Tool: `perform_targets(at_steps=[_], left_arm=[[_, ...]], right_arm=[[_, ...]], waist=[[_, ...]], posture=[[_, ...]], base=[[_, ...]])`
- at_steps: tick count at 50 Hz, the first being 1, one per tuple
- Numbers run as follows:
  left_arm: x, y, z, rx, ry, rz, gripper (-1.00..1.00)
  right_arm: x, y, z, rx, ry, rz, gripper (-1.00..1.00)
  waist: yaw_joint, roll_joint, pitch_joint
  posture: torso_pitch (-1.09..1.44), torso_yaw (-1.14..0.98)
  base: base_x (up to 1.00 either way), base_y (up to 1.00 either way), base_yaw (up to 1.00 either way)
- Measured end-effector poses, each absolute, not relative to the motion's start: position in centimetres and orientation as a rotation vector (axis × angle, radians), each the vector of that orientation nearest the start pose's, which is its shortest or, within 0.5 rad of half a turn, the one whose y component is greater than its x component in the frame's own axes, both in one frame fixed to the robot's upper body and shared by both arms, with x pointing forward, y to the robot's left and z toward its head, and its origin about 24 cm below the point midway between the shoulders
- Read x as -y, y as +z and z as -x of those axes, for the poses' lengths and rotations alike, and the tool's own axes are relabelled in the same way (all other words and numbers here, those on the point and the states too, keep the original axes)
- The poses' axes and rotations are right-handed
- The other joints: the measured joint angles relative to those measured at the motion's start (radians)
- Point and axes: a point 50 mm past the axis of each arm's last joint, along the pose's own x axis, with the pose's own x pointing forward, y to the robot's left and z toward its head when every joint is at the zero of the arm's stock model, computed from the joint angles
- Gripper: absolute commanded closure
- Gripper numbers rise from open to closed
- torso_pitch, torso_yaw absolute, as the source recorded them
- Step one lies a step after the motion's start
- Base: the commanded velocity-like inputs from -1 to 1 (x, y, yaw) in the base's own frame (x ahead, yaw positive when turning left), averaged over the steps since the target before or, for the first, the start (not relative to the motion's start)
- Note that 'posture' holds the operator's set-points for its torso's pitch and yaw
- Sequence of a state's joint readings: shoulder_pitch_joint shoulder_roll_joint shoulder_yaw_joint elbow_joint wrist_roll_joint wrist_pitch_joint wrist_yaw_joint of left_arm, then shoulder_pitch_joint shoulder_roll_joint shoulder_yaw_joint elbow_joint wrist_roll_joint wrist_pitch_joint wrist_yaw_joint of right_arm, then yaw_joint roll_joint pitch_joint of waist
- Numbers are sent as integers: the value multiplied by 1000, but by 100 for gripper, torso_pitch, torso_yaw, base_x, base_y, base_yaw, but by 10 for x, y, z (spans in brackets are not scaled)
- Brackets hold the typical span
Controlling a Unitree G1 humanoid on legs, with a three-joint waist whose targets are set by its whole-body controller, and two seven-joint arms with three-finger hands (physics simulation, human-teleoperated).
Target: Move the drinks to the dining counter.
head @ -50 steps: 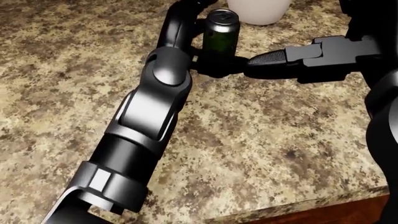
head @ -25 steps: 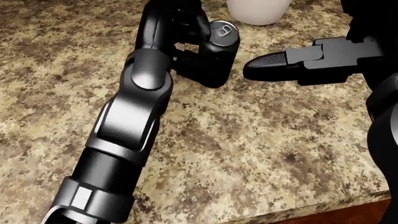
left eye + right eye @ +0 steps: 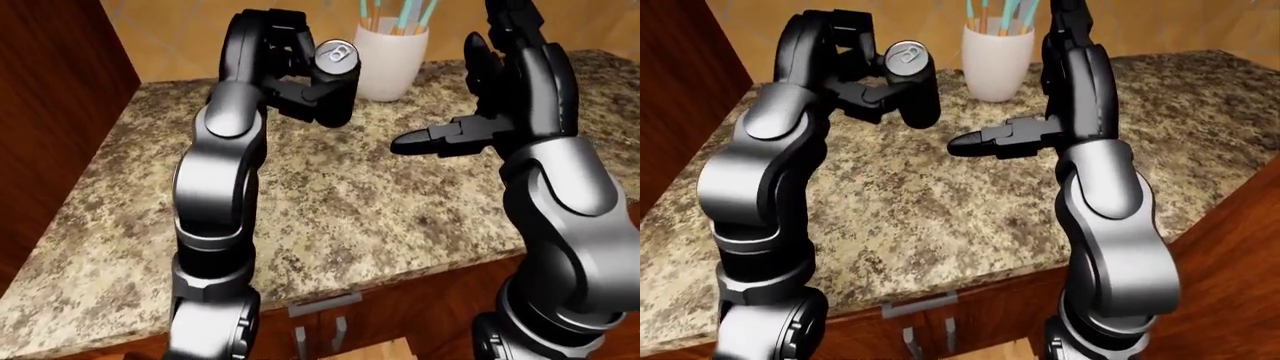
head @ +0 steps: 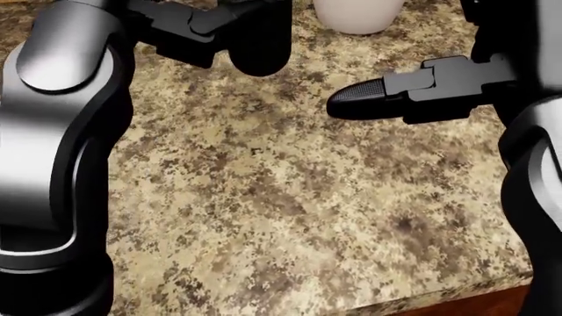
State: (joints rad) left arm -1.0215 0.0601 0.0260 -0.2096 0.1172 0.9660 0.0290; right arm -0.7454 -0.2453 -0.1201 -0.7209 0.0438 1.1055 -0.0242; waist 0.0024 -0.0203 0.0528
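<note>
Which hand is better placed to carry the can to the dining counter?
Left. The left hand already has its fingers closed round the can, lifted off the granite counter and tilted. The right hand is open and holds nothing.

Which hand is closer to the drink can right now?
Left. The left hand has its fingers closed round the can, lifted off the counter; the right hand hangs open to its right, not touching it.

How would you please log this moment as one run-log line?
left hand: shut on can, lifted, tilted | right hand: open, empty | counter: white cup standing
</note>
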Motion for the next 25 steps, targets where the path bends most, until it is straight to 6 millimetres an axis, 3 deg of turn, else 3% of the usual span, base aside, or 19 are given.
perform_targets(at_steps=[6, 14, 18, 22, 25], left_arm=[[-104, 299, -327, 225, -23, -159, 100], [-104, 305, -323, 252, -32, -152, 100], [-101, 309, -322, 267, -46, -153, 100], [-96, 305, -323, 249, -75, -158, 100], [-98, 303, -326, 235, -66, -157, 100]], right_arm=[[151, 288, -262, 364, -11, 173, -100], [149, 288, -261, 370, -2, 177, -100], [152, 289, -260, 378, -18, 178, -100], [153, 285, -264, 353, -31, 180, -100], [152, 287, -264, 357, -19, 183, -100]], waist=[[8, 14, -25], [4, 14, -27], [-5, 26, -30], [4, 5, -35], [13, 21, -31]], posture=[[0, 0], [0, 0], [0, 0], [0, 0], [0, 0]], base=[[-17, 2, 0], [-23, 6, 0], [-40, 16, 0], [-48, 23, 0], [-48, 26, 0]])
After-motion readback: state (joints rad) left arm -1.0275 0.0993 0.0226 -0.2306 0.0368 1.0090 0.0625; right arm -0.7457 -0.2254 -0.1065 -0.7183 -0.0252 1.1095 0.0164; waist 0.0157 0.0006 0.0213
